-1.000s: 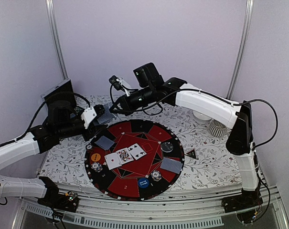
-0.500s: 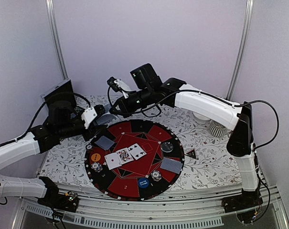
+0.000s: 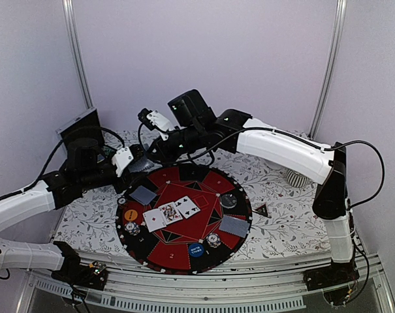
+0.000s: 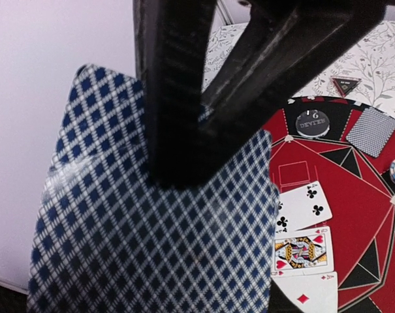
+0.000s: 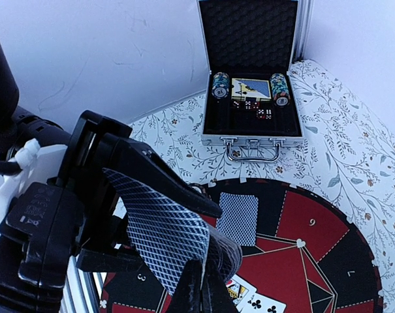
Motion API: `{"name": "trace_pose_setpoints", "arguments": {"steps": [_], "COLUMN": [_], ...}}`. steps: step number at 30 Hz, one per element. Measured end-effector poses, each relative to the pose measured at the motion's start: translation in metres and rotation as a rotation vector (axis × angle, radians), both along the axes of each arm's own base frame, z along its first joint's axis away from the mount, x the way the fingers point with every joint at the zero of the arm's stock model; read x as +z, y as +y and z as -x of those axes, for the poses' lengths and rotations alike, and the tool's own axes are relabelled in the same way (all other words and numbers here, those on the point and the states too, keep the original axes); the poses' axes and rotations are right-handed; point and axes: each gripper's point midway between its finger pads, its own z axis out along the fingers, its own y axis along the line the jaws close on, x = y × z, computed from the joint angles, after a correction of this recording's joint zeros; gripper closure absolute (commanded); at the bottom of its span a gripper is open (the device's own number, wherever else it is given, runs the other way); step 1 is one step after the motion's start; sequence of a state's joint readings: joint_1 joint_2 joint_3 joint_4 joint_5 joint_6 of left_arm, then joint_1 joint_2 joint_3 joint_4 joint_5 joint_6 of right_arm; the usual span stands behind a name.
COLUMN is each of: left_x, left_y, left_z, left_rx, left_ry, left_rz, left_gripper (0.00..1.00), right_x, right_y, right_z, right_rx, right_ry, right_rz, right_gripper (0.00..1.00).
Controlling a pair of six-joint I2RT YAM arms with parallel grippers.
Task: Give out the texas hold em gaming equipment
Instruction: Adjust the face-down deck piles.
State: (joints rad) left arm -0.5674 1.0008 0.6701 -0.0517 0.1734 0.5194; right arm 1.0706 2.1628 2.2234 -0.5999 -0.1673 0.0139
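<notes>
My left gripper [image 3: 132, 159] is shut on a deck of blue-checked cards [image 4: 151, 248], held above the far left edge of the round red-and-black mat [image 3: 184, 257]. My right gripper [image 5: 207, 290] reaches over from the right and pinches the lower edge of the top card [image 5: 164, 238], which bows away from the deck. On the mat lie three face-up cards [image 3: 171, 212], two face-down cards [image 3: 143, 194] [image 3: 234, 225], chips [image 3: 132, 228] [image 3: 213, 240], an orange button [image 3: 130, 214], a blue button [image 3: 196, 248] and a dark dealer button [image 3: 228, 200]. A triangle marker [image 3: 262, 210] lies just off the mat's right edge.
An open aluminium case [image 5: 249, 98] with chip stacks and dice stands at the back left, its lid upright [image 3: 78, 125]. A ribbed grey cup [image 3: 298, 176] stands at the back right under the right arm. The floral tablecloth [image 3: 288, 225] surrounds the mat.
My right arm has swung left and its gripper has come onto the deck held in my left gripper. The left gripper has stayed put.
</notes>
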Motion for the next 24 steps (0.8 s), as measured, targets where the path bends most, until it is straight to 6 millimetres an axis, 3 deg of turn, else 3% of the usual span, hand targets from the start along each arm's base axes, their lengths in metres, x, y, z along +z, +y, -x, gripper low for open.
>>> {"name": "trace_pose_setpoints", "arguments": {"steps": [4,9,18,24], "left_x": [-0.0014,-0.0006,0.0031,0.0034], "left_y": [0.0001,-0.0007,-0.004,-0.0048], "left_z": [0.0007,0.001,0.0028,0.0035], "left_rx": [-0.002,-0.005,-0.016,-0.016], "left_ry": [0.006,0.005,0.015,0.027], "left_rz": [-0.003,0.001,0.035,0.048], "left_gripper": [0.57,0.57,0.57,0.57], "right_x": [-0.001,-0.0011,-0.0056,-0.0051], "right_y": [-0.0005,-0.0005,0.001,0.0001], "right_z": [0.0028,0.0041,0.0054,0.0013], "right_rx": [0.033,0.054,0.063,0.036], "right_ry": [-0.034,-0.066,-0.077,-0.088], "right_rz": [0.021,0.037,0.051,0.055], "right_gripper": [0.98,0.74,0.65,0.39]}}
